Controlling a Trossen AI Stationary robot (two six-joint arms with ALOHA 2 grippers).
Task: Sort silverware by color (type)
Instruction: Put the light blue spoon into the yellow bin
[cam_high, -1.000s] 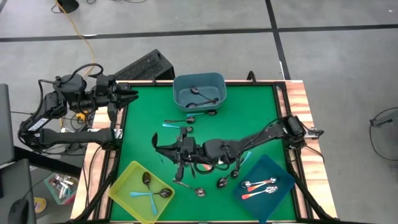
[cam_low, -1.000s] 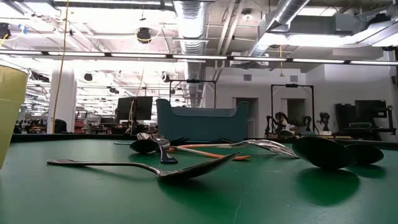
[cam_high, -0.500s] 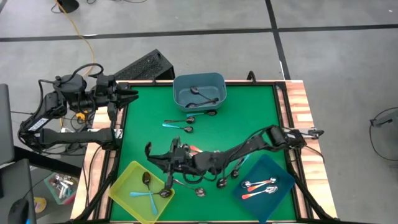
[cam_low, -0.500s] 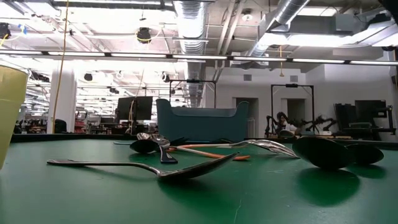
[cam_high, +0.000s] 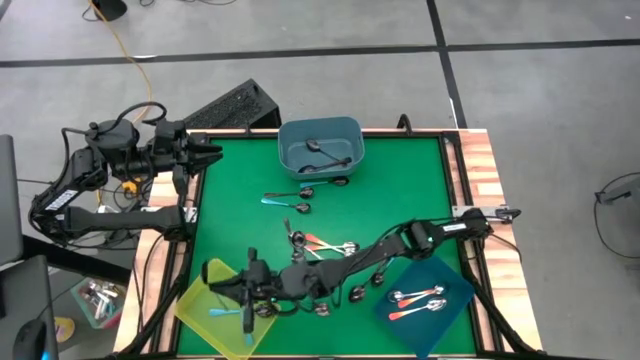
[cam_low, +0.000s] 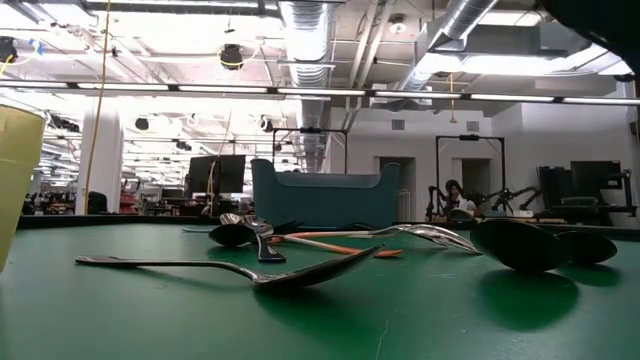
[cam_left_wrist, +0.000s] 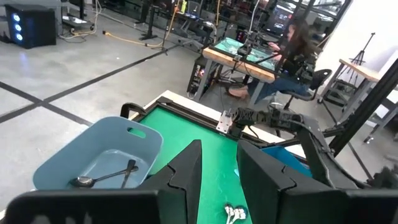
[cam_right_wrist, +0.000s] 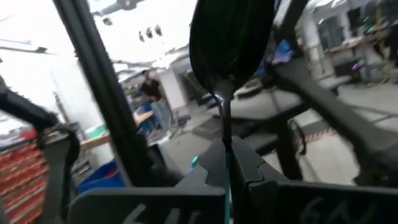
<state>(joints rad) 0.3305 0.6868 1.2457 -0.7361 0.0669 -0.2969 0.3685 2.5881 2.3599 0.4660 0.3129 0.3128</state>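
My right gripper (cam_high: 232, 284) reaches across the table and hovers over the yellow bin (cam_high: 195, 300) at the near left corner, shut on a spoon (cam_right_wrist: 231, 37) whose dark shiny bowl sticks out ahead of the fingers. Teal-handled spoons (cam_high: 240, 313) lie in that bin. Orange-red spoons (cam_high: 418, 300) lie in the dark blue bin (cam_high: 455, 272), and dark metal spoons (cam_high: 325, 152) in the grey-blue bin (cam_high: 320, 130). Loose spoons (cam_high: 322, 245) lie on the green mat mid-table, with three more (cam_high: 288, 200) farther back. My left gripper (cam_high: 212, 152) waits open at the table's far left corner. My right gripper pinches the spoon's thin stem (cam_right_wrist: 224, 127) just below the bowl between its two fingers (cam_right_wrist: 208, 163). The spoon runs along the fingers, bowl pointing forward past them toward the table's left. It is lifted clear above the yellow bin. A trace of teal (cam_right_wrist: 194, 163) shows beside the fingers.
The three bins stand at the near left, near right and far middle of the mat. Wooden edges (cam_high: 495, 200) frame the table's right side. In the low view, spoons (cam_low: 270, 270) lie close by with the grey-blue bin (cam_low: 325, 195) behind. People show in the room beyond.
My right gripper has travelled from the middle of the table toward the near left corner, carrying the spoon, and now stands over the yellow bin. The loose spoons it hid mid-table show again. My left arm has kept still.
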